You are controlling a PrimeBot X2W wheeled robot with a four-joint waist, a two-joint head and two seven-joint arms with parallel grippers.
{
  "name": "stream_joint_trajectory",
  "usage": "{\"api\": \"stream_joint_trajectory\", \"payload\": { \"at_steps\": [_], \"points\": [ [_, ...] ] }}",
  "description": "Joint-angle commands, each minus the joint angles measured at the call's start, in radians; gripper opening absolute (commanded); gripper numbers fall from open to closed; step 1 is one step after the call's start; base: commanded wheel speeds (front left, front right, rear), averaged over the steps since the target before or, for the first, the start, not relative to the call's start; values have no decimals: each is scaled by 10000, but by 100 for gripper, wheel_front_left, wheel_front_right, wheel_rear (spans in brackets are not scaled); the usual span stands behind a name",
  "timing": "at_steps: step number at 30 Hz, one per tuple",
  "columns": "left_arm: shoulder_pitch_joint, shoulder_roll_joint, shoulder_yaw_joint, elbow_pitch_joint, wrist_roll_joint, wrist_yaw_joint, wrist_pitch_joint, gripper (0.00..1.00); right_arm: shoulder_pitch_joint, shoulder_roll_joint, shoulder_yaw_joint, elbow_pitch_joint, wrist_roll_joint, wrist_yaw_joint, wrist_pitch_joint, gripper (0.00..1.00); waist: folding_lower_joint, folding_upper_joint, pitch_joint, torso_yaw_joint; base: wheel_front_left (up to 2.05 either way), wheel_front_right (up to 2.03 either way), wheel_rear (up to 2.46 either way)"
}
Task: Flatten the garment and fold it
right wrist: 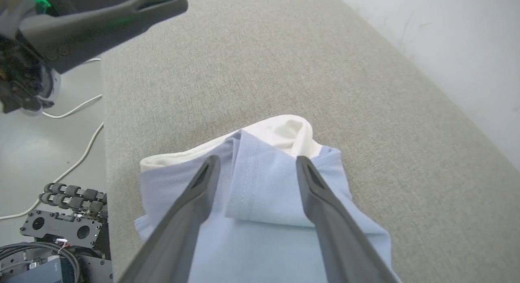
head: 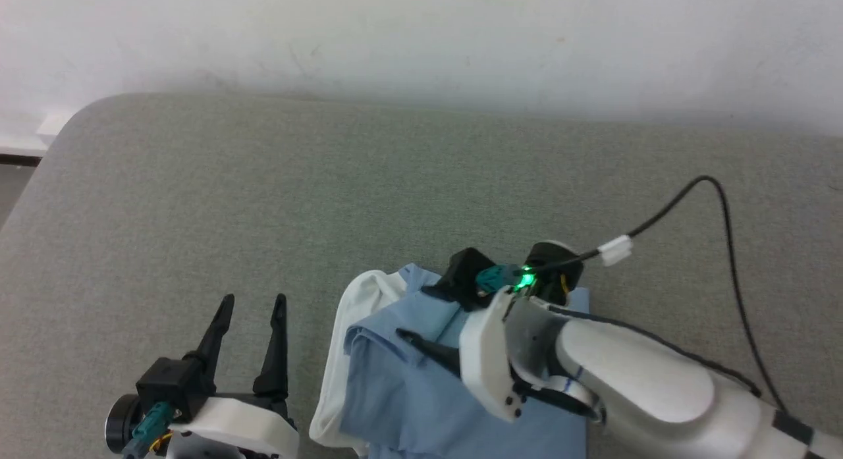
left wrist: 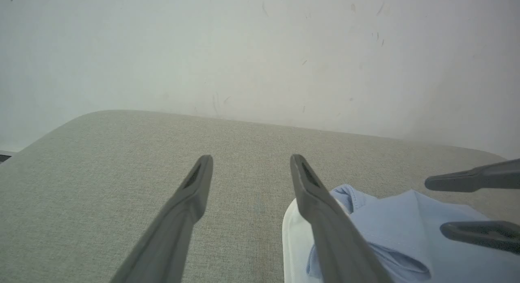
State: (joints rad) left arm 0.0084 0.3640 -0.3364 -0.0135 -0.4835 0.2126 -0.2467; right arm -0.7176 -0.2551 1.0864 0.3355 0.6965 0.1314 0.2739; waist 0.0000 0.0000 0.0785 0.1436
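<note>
Both sets of jaws are spread and hold nothing. The left gripper (head: 255,299) (left wrist: 252,159) stands just beside the garment (head: 395,393) (left wrist: 390,218) (right wrist: 264,242), on its collar side, over bare upholstery. The right gripper (head: 411,312) (left wrist: 434,205) (right wrist: 258,160) is above the garment, its two fingers spread above a raised fold. The fingertips do not touch the fabric.

**Surface and room**
- The garment lies on a large padded cushion (head: 197,202) (left wrist: 101,185) (right wrist: 252,59) with a rounded corner well apart from the garment, on the collar side.
- Beyond the garment, past the far edge of the cushion, stands a white wall (head: 421,37) (left wrist: 260,51) (right wrist: 455,35) with faint scuffs and scratches.
- In the right wrist view, a pale grey floor (right wrist: 24,153) lies off the cushion edge beside the garment, with loose white cables (right wrist: 77,108) and black equipment (right wrist: 57,230) on it.
- A black cable (head: 724,215) with a white tag arcs over the cushion on the side of the garment away from the collar. A green light (head: 525,278) glows on the right wrist, above the garment.

**Materials, textures, shapes**
- Cushion: grey-green woven cloth, fine even grain, flat and matte.
- Garment: light blue soft knit, gathered into a compact, roughly rectangular bundle with several overlapping layers, a stitched hem line and soft creases.
- Collar (head: 342,340) (left wrist: 294,234) (right wrist: 284,132): white and thicker, curling out from the bundle's edge in a rounded loop.
- Gripper fingers: long, dark, matte and tapered, each with a slotted recess near the tip. The forearms are smooth white shells.
</note>
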Motion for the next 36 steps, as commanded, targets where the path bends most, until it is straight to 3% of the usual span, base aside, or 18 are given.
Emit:
{"api": "stream_joint_trajectory", "payload": {
  "at_steps": [1, 4, 9, 12, 13, 22, 29, 36],
  "points": [
    [-28, -9, 37, 19, -12, 24, -53, 100, -63, -320, -163, -230, -299, -7, -348, 100, 0, 0, -77, -144, 0, 0, 0],
    [60, 19, 87, -4, -27, 90, -58, 100, 459, -744, -1166, -530, -886, -7, -1050, 100, 0, 0, -180, -309, 0, 0, 0],
    [210, 73, 179, -106, -64, 202, -63, 100, 2354, -981, -4058, -1053, -2361, -7, -2142, 100, 0, 0, -290, -633, 0, 0, 0],
    [279, 116, 291, -167, -111, 284, -67, 100, 3704, -767, -5912, -1609, -3269, -7, -2550, 100, 0, 0, -317, -861, 0, 0, 0],
    [279, 116, 291, -167, -111, 284, -67, 100, 3704, -767, -5912, -1609, -3269, -7, -2550, 100, 0, 0, -317, -861, 0, 0, 0],
    [446, 172, 540, -147, -212, 355, -96, 100, 6882, 486, -9852, -3668, -4841, -7, -2952, 100, 0, 0, -412, -1237, 0, 0, 0],
    [659, 136, 720, -40, -239, 367, -123, 100, 8073, 1474, -12227, -4330, -4564, -7, -1979, 100, 0, 0, -542, -1351, 0, 0, 0],
    [862, 38, 779, 86, -242, 329, -136, 100, 8167, 1721, -13161, -2666, -1751, -7, 1367, 100, 0, 0, -650, -1274, 0, 0, 0]
  ]
}}
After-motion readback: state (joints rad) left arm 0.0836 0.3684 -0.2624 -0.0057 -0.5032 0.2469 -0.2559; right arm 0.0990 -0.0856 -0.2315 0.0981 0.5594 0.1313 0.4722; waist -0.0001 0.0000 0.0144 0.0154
